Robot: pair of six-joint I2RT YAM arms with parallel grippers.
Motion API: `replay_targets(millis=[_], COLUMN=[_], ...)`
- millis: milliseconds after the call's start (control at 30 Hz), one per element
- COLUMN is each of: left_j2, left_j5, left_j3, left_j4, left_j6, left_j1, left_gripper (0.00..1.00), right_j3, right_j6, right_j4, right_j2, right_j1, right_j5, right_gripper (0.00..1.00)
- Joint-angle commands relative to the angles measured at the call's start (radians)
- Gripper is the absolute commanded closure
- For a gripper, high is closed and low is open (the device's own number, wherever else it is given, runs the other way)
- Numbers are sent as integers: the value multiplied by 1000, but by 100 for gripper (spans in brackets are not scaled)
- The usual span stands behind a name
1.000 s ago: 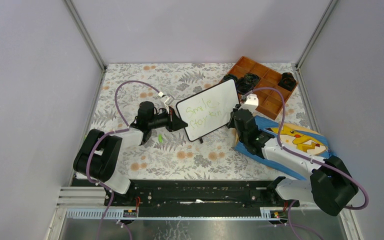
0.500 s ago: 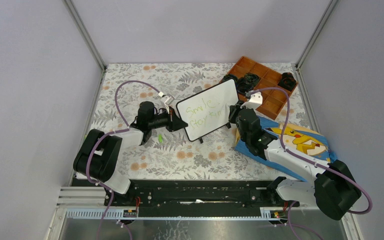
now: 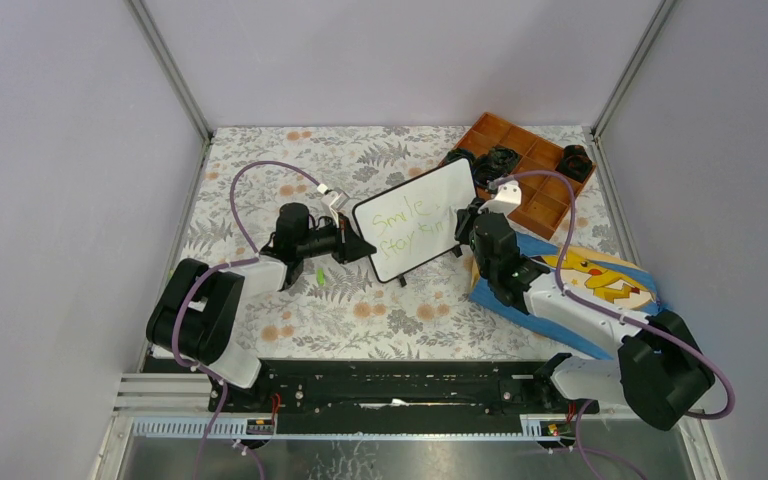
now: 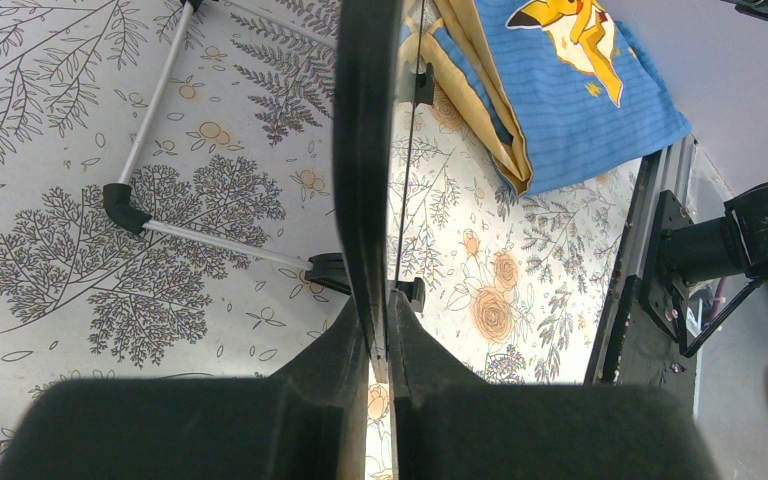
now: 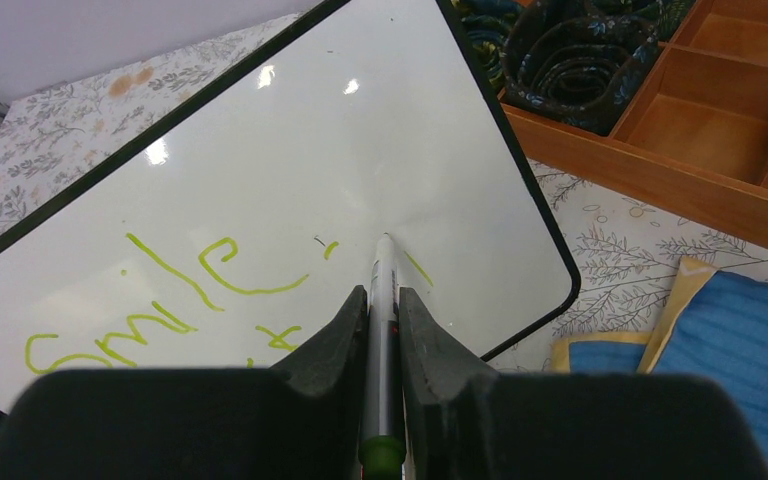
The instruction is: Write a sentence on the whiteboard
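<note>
**While the marker is shifting off the lower line, the sentence is nearing completion**

Propped at a tilt in the middle of the table, the whiteboard (image 3: pixel 430 190) is carrying the sentence (image 3: pixel 405 226) in two green lines. The green marker (image 5: pixel 384 265), pinched between the right gripper's (image 5: pixel 382 298) fingers, is now pointing just right of "Smile", higher up than a second ago. Whether its tip is touching, I cannot tell. The writing is probably getting its last strokes. The left gripper (image 4: pixel 378 312) is clamping the board's left edge, and the Pikachu cloth (image 3: pixel 605 278) is lying to the right.
</note>
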Motion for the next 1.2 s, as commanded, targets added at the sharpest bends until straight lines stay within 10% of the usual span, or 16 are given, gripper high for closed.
replay_targets(millis=[0, 1167], left_j2=[21, 15], left_j5=[-61, -67], left_j3=[-15, -15], left_j4=[-139, -142], left_j6=[76, 79], left_j1=[-18, -21], left_gripper=[100, 100], right_j3=[43, -52], right_j6=[18, 55], right_j4=[57, -13], right_j2=[20, 12], right_j1=[-17, -26], right_j5=[-16, -26], right_gripper=[100, 100])
